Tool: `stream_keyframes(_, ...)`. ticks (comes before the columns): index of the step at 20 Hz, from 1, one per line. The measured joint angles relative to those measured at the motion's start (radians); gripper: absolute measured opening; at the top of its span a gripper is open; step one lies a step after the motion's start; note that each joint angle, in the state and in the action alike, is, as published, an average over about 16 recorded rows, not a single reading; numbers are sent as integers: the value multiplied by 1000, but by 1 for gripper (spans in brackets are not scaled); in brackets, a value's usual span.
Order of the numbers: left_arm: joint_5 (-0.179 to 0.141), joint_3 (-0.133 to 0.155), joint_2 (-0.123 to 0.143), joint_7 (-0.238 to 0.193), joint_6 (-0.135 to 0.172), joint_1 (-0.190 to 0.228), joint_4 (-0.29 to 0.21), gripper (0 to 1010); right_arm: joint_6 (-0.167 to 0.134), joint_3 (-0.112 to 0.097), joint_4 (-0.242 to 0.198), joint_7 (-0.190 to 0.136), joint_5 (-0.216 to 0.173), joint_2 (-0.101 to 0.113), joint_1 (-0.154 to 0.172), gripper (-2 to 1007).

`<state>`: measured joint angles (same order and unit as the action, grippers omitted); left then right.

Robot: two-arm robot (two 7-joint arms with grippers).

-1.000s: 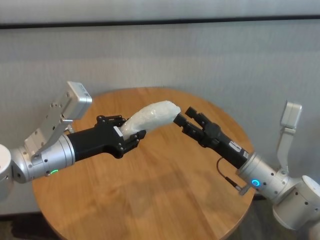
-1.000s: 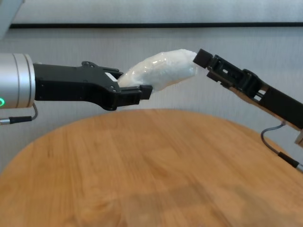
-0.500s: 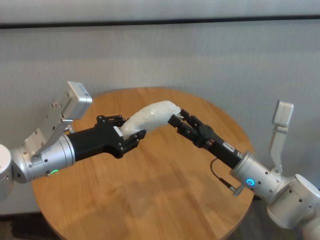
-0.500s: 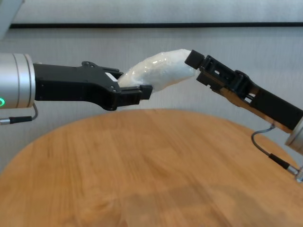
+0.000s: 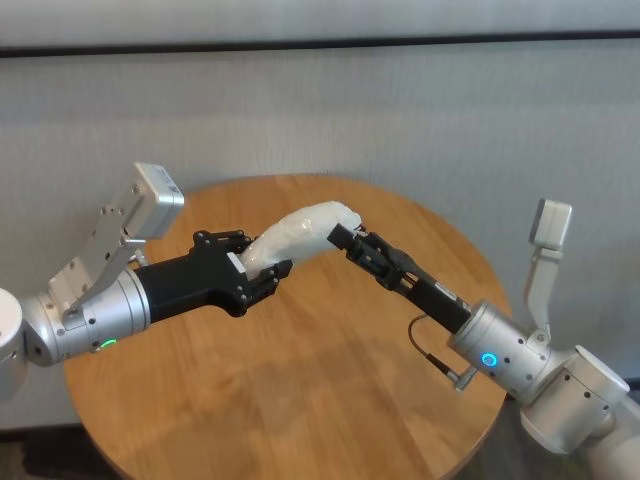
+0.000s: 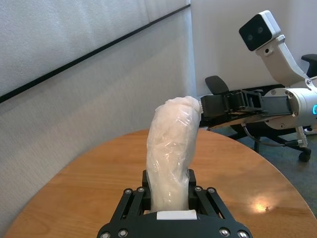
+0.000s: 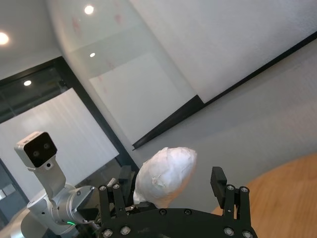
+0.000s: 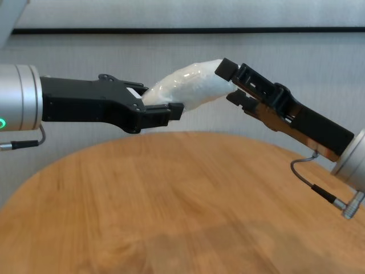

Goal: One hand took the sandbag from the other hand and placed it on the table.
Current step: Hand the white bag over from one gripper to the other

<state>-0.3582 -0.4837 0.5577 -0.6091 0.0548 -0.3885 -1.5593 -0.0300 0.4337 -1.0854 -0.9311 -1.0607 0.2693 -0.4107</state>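
My left gripper (image 5: 250,260) is shut on the lower end of the white, glossy sandbag (image 5: 300,232) and holds it in the air above the round wooden table (image 5: 330,390). The sandbag (image 8: 185,85) slants up toward the right. My right gripper (image 5: 345,238) is open, with its black jaws on either side of the sandbag's free upper end. In the right wrist view the sandbag's tip (image 7: 166,173) sits between the spread fingers (image 7: 220,183). In the left wrist view the right gripper (image 6: 213,104) meets the top of the sandbag (image 6: 171,148).
A grey wall stands close behind the table. The table's wooden top (image 8: 171,200) lies well below both grippers. A dark office chair (image 6: 216,83) stands on the floor beyond the table's right side.
My right gripper has moved left toward the sandbag, and its open jaws now reach around the bag's free end. The left gripper and the sandbag have stayed still.
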Motion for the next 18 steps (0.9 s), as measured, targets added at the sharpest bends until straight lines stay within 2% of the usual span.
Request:
stream_keyframes(8, 0, 0, 0, 0, 0, 0, 0, 409, -11, 20, 31, -13, -26, -13, -23, 1006)
stream_keyframes(18, 0, 0, 0, 0, 0, 0, 0, 409, -8, 51, 57, -22, -41, -22, -46, 1006)
